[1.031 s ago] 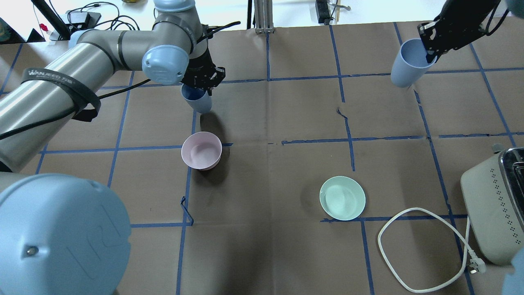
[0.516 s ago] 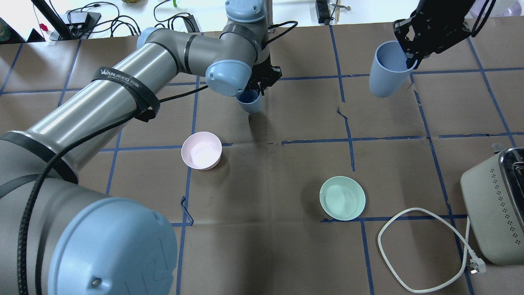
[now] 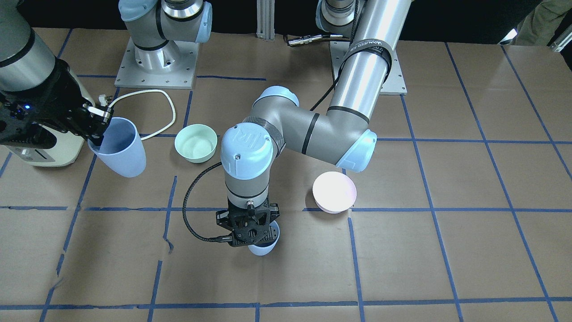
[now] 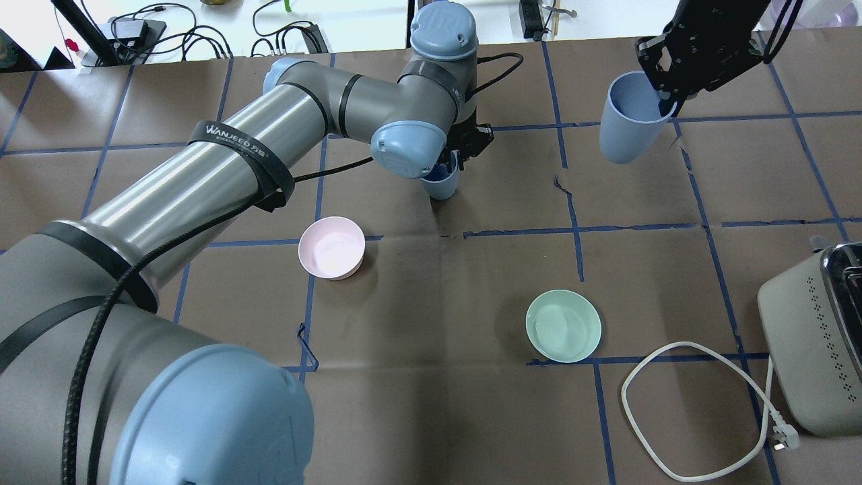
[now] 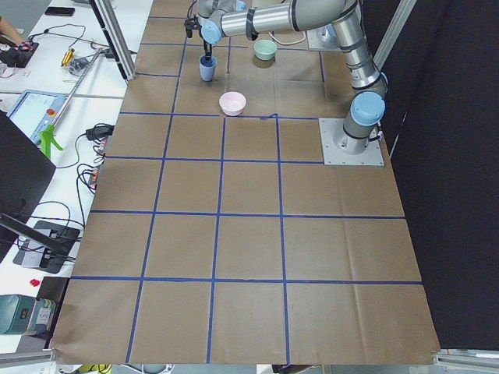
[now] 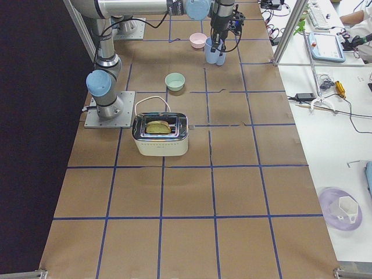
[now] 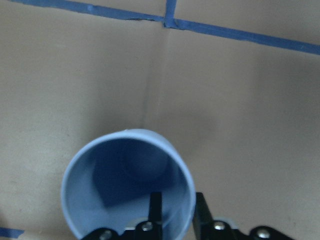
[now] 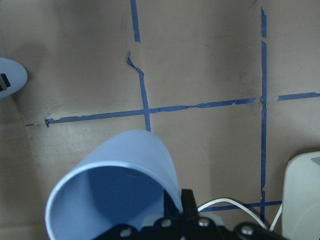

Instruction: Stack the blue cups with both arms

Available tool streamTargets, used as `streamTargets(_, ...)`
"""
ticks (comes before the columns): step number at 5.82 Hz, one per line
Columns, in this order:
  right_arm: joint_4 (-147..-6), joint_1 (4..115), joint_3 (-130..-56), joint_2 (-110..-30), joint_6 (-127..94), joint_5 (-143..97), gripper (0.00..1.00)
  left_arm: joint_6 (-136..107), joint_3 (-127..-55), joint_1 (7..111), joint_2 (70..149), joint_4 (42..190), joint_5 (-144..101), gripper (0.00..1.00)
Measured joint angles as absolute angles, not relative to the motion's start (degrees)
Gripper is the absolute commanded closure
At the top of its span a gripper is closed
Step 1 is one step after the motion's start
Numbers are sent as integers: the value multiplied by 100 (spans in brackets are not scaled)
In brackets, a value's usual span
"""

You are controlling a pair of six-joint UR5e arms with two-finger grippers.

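Observation:
My left gripper [image 4: 460, 156] is opening around the rim of one blue cup [image 4: 441, 183], upright and low over the far middle of the table. It also shows in the front view [image 3: 263, 245]. In the left wrist view one finger [image 7: 155, 205] is inside this cup [image 7: 125, 185] and the other is outside. My right gripper [image 4: 665, 101] is shut on the rim of the second blue cup [image 4: 625, 131], held tilted above the table at the far right. This cup shows in the front view [image 3: 119, 150] and the right wrist view [image 8: 112, 192]. The cups are well apart.
A pale pink bowl [image 4: 331, 247] sits left of centre and a mint-green bowl [image 4: 563, 325] right of centre. A cream toaster [image 4: 815, 343] stands at the right edge, its white cable [image 4: 673, 411] looped in front. Torn tape [image 4: 564, 187] lies between the cups.
My left arm has carried its cup to the right, from above the pink bowl toward the table's middle. My right gripper has moved its cup a little to the left.

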State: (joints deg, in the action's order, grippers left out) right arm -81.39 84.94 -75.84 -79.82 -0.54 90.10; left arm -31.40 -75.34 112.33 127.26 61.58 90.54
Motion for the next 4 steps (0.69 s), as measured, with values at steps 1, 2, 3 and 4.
streamTargets(1,-8127,8455,-7584,-7976,-50,8994,93,-3102,-7522,11229,12674,6162,9043,2)
streamTargets(2,-8123,8443,-7585,-7975,-51,8983,93,-2994,-7496,11184,12528,6203,9017,2)
streamTargets(3,-8157,8442,-7553,-7972,-61,8988,93,-2775,-7479,11032,12234,6489,8999,2)
streamTargets(4,-8351,8462,-7496,-7919,-115,8985,93,-2375,-7480,10750,11838,7035,8993,2)
